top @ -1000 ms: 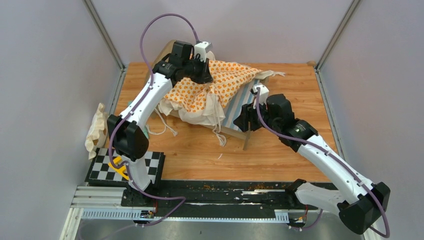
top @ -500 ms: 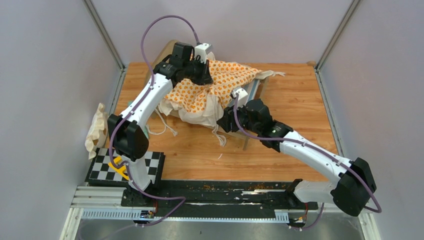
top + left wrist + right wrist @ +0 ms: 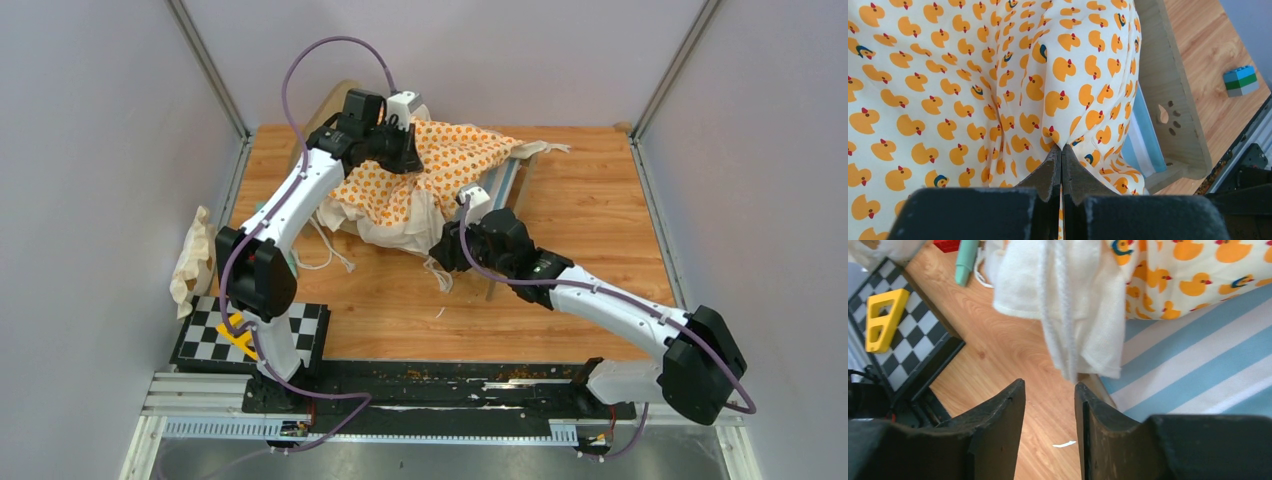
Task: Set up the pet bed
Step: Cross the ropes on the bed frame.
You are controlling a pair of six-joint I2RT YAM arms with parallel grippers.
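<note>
The left arm rises from its base at the near-left corner of the worktop and arches toward the far edge, elbow high and wrist tipped downward. The left gripper (image 3: 1062,152) is pinched tight on a peak of the cushion (image 3: 445,160), whose orange duck-print cloth gathers into folds at the tips. The right arm lies lower, reaching from the near-right corner diagonally to the middle of the worktop. The right gripper (image 3: 1048,402) faces the near side of the pet bed (image 3: 1198,355) with its jaws a narrow way apart and nothing between them. The cushion's cream corner and ties hang just past the fingertips. The bed sits toward the far edge, left of centre, set at a slant. Most of it is under the cushion, so I see only a strip of blue-and-white striped base and a light-wood rail on the near side. From the left wrist I also see a rounded end board (image 3: 1168,95) with a paw print on it. I count two arms, one bed and one cushion. One checkered board (image 3: 305,335) lies at the near-left corner with one yellow piece (image 3: 883,315) on it. One crumpled pale bundle (image 3: 195,260) sits at the left edge. One small green-and-blue brick (image 3: 1241,80) lies on the worktop beyond the end board.
</note>
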